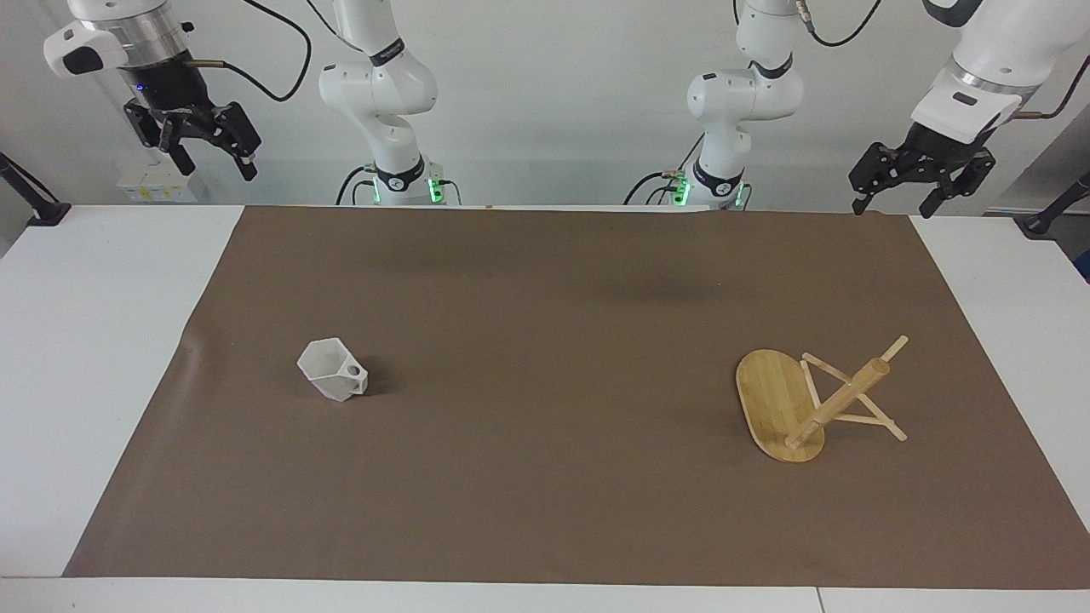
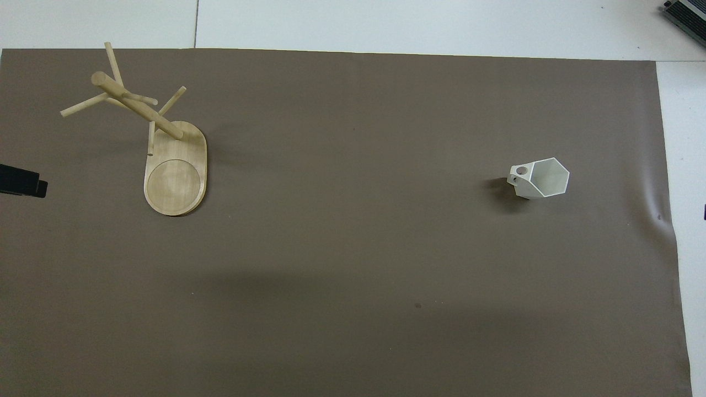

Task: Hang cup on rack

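Two grippers are hanging idle over the robots' edge of the table, and I am reading both as spread wide with nothing in them. In the facing view the right gripper is sitting in the upper left of the frame and the left gripper in the upper right.

The cup is standing left of centre in that frame on the brown mat, mouth up, its pierced handle pointing toward the frame's right. It is lying down-frame and slightly rightward of the right gripper, so I am judging the right arm the nearer one for the pick. The rack is standing in the right half, well apart from the cup, its post leaning up-right in the frame and pegs fanning off it; it is falling under the left arm's reach.

In the overhead view the rack is appearing upper left and the cup right of centre, handle toward frame left. Only bare mat is lying between them, so I am seeing nothing in the way. Only a dark tip, probably the left gripper's, shows at the frame's left edge.
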Available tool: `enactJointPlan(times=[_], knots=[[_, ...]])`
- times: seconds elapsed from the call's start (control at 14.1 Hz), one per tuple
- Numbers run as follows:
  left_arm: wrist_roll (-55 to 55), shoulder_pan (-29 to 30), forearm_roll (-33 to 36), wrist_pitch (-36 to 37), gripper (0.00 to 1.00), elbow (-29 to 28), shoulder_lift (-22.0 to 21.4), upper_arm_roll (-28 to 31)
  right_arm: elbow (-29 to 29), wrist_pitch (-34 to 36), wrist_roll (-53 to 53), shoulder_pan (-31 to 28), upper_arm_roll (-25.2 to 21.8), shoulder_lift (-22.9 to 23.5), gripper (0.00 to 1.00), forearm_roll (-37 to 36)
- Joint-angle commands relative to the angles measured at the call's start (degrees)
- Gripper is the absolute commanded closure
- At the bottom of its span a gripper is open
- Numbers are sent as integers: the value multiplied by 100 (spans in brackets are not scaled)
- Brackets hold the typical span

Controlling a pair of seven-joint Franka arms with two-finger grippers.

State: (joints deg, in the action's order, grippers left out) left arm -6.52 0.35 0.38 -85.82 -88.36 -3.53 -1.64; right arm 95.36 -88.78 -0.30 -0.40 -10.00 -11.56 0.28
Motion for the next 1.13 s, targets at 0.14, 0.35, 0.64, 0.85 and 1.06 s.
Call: enactJointPlan(times=[0.14,0.35,0.64,0.85,1.06], knots=[[-25,-27,-64,57,0,-41,-60,50,105,-34,-49,-30,25,-110,0,-45],[-25,-27,-64,57,0,-41,-60,50,149,0,-93,-39,16,-127,0,-54],[-25,-27,-64,66,0,-41,-60,50,508,-87,-120,-30,34,-311,0,-54],[-25,-27,-64,57,0,-41,-60,50,851,-622,-111,-30,60,-373,0,-54],[-25,-27,-64,57,0,-41,-52,50,1045,-1148,-120,-21,60,-303,0,-54]])
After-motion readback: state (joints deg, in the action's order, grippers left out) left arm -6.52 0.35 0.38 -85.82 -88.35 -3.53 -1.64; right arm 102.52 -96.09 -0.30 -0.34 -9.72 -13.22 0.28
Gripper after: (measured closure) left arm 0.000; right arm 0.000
